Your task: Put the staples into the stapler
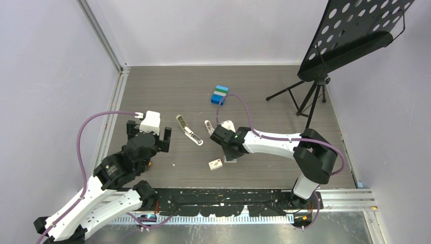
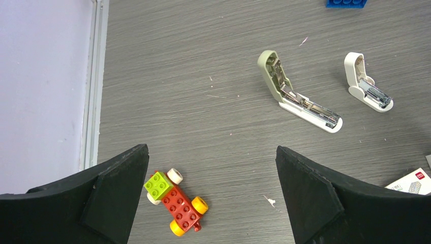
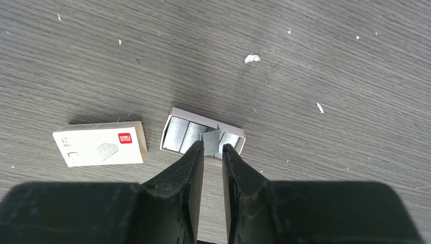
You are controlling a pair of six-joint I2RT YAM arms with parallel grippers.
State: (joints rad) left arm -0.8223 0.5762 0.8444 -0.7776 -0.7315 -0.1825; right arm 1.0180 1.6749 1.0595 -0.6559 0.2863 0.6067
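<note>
The right pincer (image 3: pixel 213 147) is narrowed to a slit, its tips down in the open tray (image 3: pixel 173 114) of staples (image 3: pixel 180 133). One strip (image 3: pixel 211 137) stands askew between the tips and looks pinched, though how firmly I cannot tell. The tray lies toward the near edge of the desk (image 3: pixel 305 61), a little right of the middle. Its white sleeve (image 3: pixel 99 146) with the red mark lies just beside it and does not touch it.

The step in hand seems to be lifting out that single strip. To do it well, hold the strip by its long sides, raise it straight up so the neighbouring strips and the light tray stay down, and keep it level. A strip taken crooked will likely jam or snap at the channel.

Further out, near the middle of the desk, the stapler (image 1: pixel 189 131) lies hinged open with its silver channel bared, so the strip should go there legs down. A shorter white stapler (image 2: pixel 367 84) lies just beside it.

The left pincer (image 2: pixel 211 148) hangs wide open toward the left edge, holding nothing, above a toy car (image 2: pixel 175 202). It could steady the stapler's base.
</note>
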